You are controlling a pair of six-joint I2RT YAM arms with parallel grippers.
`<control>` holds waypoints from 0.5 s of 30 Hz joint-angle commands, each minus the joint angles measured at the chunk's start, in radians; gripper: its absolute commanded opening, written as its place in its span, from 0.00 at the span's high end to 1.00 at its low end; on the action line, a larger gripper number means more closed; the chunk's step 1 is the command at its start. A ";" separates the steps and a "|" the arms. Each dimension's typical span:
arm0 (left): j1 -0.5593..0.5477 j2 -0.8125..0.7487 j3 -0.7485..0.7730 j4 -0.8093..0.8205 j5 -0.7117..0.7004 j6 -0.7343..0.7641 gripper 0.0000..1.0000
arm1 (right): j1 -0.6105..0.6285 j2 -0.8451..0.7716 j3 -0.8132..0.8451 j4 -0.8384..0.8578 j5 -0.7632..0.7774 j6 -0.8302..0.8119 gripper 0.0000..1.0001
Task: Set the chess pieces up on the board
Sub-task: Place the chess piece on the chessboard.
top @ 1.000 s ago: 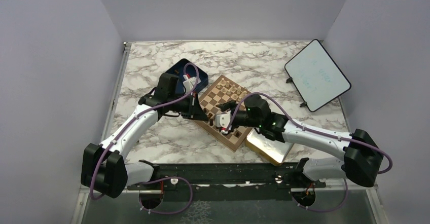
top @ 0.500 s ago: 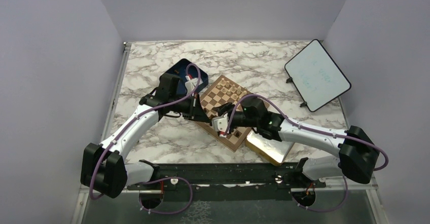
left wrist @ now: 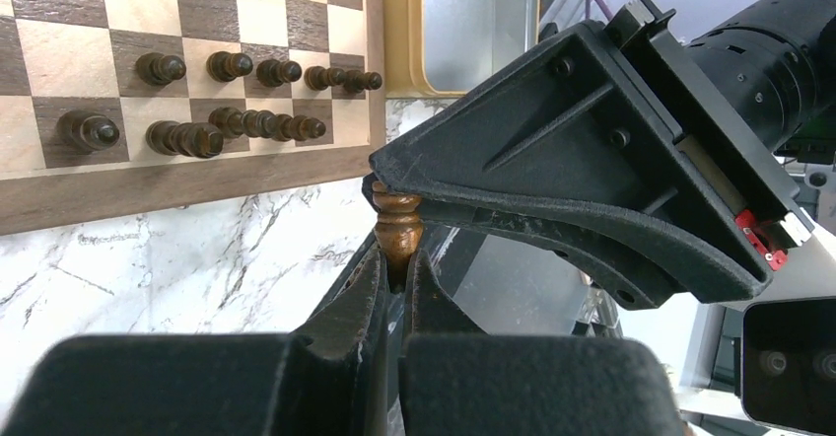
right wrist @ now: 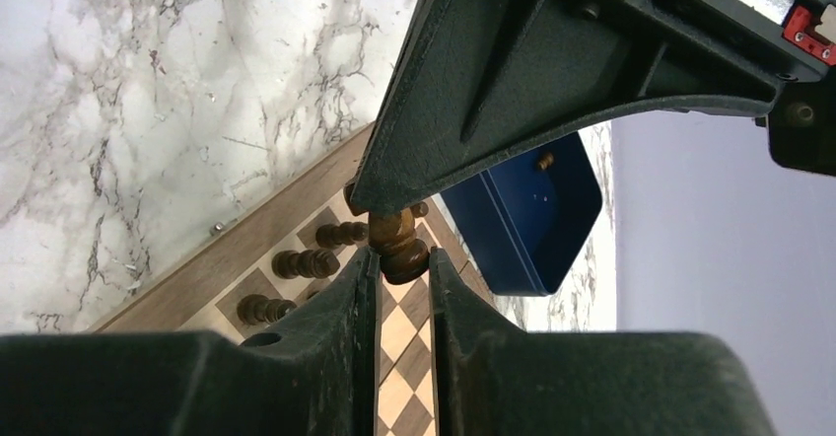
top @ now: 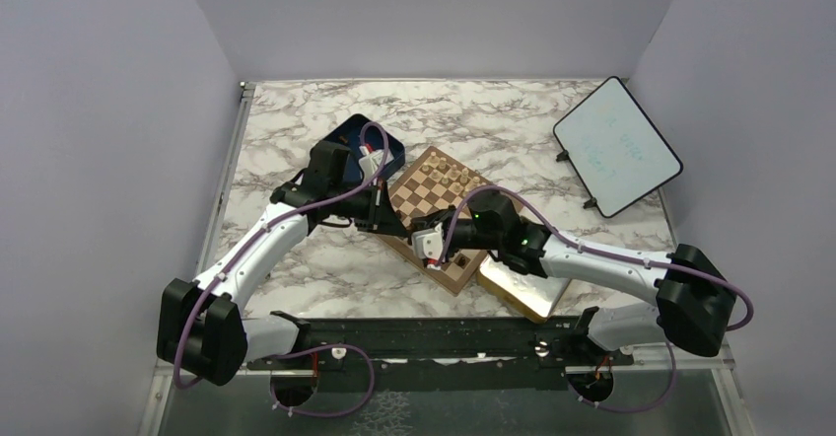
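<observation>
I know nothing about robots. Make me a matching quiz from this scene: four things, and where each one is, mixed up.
Things: 1 blue box; 2 whiteboard; 3 gold-rimmed tray; 4 lifted dark chess piece.
Places: A pinched between left gripper and right gripper; B table's far right; C left of the board; D near right of the board.
Pairs: 1-C, 2-B, 3-D, 4-A.

The marble table (top: 513, 125) carries the board (top: 424, 184), a dark blue box (top: 350, 130), a gold-rimmed tray (top: 527, 293) and a whiteboard (top: 616, 145).
</observation>
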 commanded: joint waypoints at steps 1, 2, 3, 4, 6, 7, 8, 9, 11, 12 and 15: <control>-0.006 -0.026 0.049 0.062 -0.061 -0.031 1.00 | 0.013 -0.002 -0.035 0.072 -0.016 0.104 0.83; -0.006 -0.029 0.049 0.068 -0.080 -0.036 1.00 | 0.013 0.000 -0.035 0.079 -0.012 0.136 0.87; -0.006 -0.034 0.048 0.072 -0.101 -0.041 1.00 | 0.014 0.003 -0.032 0.078 -0.010 0.166 0.90; -0.006 -0.040 0.047 0.077 -0.121 -0.046 1.00 | 0.013 0.004 -0.028 0.071 -0.009 0.191 0.93; -0.006 -0.055 0.051 0.082 -0.153 -0.058 1.00 | 0.013 0.006 -0.027 0.075 -0.006 0.243 0.97; -0.006 -0.063 0.055 0.083 -0.167 -0.063 1.00 | 0.013 0.009 -0.029 0.088 -0.004 0.277 0.97; -0.006 -0.069 0.060 0.083 -0.182 -0.066 1.00 | 0.013 0.009 -0.030 0.104 -0.002 0.312 0.97; -0.006 -0.077 0.065 0.083 -0.197 -0.069 1.00 | 0.014 0.011 -0.033 0.115 0.001 0.343 0.98; -0.006 -0.089 0.075 0.085 -0.217 -0.078 1.00 | 0.014 0.016 -0.030 0.139 0.014 0.408 0.98; -0.006 -0.090 0.079 0.085 -0.225 -0.083 1.00 | 0.014 0.020 -0.026 0.145 0.027 0.441 0.98; -0.006 -0.089 0.092 0.081 -0.231 -0.083 1.00 | 0.014 0.028 -0.012 0.153 0.064 0.527 0.94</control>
